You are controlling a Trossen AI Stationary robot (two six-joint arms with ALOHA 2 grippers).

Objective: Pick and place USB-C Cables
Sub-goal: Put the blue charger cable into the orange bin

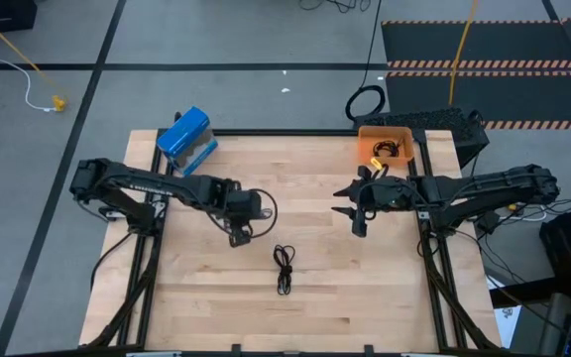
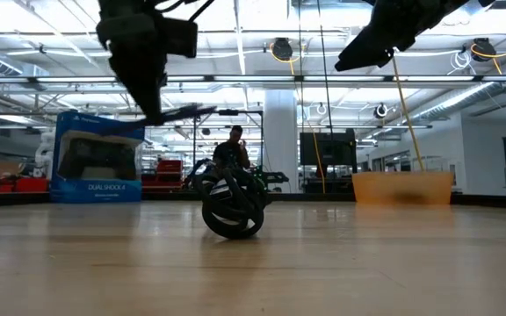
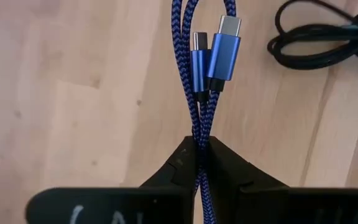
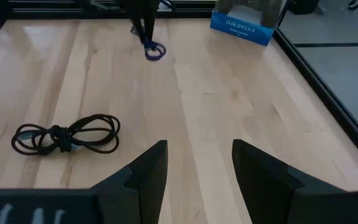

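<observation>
My left gripper (image 1: 238, 234) hangs over the table's middle left, shut on the purple-blue braided USB-C cable (image 3: 213, 56). In the right wrist view this cable (image 4: 153, 51) dangles as a small loop below the left fingers. The black long-folded cable (image 1: 285, 268) lies flat on the wood nearer the near edge, and it also shows in the low view (image 2: 233, 207) and the right wrist view (image 4: 64, 137). A dark coiled cable (image 1: 389, 151) lies inside the orange bin (image 1: 365, 134). My right gripper (image 1: 359, 212) is open above the table beside the bin and holds nothing. My left gripper pinches the purple-blue cable's doubled braided strands (image 3: 199, 124) between its two fingers, just behind the two blue plugs (image 3: 224, 46). The fingers come from above, pointing down, and lie along the strands. The bundle hangs below the fingers and looks clear of the table.
A blue DualShock box (image 1: 186, 139) sits at the far left corner of the table. A large black cable loop (image 1: 365, 102) lies on the floor beyond the bin. Bare wood stretches between the two grippers. A person (image 2: 233, 149) shows far off in the room.
</observation>
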